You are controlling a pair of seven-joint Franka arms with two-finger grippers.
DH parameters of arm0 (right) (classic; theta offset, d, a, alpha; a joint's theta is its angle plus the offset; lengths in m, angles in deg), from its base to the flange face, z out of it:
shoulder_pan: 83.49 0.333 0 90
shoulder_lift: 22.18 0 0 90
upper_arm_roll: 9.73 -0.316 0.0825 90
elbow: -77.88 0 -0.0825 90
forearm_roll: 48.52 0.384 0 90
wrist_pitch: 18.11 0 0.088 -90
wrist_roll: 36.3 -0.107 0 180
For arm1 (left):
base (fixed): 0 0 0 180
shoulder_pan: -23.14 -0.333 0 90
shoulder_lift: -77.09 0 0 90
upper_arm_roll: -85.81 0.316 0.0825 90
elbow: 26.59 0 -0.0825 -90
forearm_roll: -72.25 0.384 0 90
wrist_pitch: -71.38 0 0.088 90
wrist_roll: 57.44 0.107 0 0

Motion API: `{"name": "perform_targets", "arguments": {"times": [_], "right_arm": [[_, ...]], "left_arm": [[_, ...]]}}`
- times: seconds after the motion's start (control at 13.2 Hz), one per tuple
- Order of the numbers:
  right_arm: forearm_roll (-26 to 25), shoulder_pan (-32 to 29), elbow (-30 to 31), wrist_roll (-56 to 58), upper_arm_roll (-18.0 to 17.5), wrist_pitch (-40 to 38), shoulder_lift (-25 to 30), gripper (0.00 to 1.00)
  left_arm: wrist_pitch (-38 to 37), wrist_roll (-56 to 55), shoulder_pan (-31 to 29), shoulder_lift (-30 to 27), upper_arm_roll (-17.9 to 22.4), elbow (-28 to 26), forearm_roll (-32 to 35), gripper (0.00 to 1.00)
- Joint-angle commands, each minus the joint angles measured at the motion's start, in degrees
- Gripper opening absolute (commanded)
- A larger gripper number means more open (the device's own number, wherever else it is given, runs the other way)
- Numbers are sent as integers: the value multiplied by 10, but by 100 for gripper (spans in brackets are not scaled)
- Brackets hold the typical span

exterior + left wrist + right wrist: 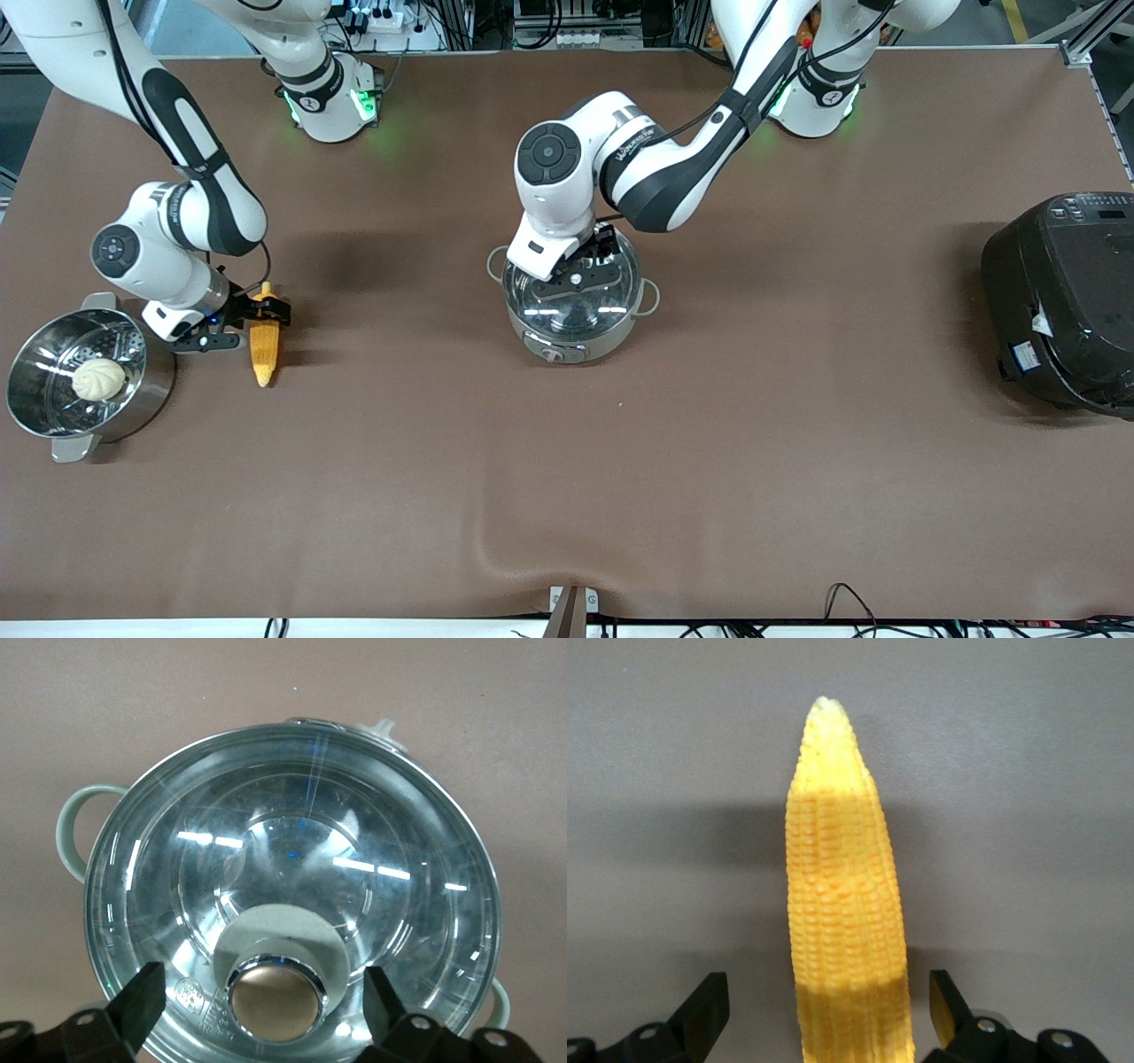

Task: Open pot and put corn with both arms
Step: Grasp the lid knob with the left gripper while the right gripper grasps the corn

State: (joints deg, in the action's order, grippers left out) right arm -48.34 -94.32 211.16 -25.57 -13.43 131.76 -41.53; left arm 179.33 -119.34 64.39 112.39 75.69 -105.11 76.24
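Step in hand, as I read it: both arms lining up grasps, nothing lifted yet. Left pincer (580, 276) sits over the pot (574, 301) mid-bench, fingers (142, 1003) spread wide either side of the lid knob (273, 994), not touching it; glass lid (292, 895) still on. Right pincer (232, 326) is down at the corn (263, 341), which lies flat on the bench (620, 461) toward the right arm's end, beside the steamer pot (84, 377) w/ a bun (99, 378) in it. Its fingers (709, 1008) stand wide, straddling the cob's thick end, gap each side. Next, prob.: both need to close — left on knob, then lift the lid straight up & clear so the right can carry the corn over the opening.
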Motion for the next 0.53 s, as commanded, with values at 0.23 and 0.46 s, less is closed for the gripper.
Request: {"name": "perform_targets", "arguments": {"times": [0.23, 0.46], "right_arm": [[-5, 1, -6, 13, -1, 46, -32, 100], [-5, -2, -8, 13, 0, 38, -24, 43]], "left_arm": [[1, -12, 8, 4, 3, 7, 12, 68], [0, -15, 8, 6, 2, 6, 10, 56]]}}
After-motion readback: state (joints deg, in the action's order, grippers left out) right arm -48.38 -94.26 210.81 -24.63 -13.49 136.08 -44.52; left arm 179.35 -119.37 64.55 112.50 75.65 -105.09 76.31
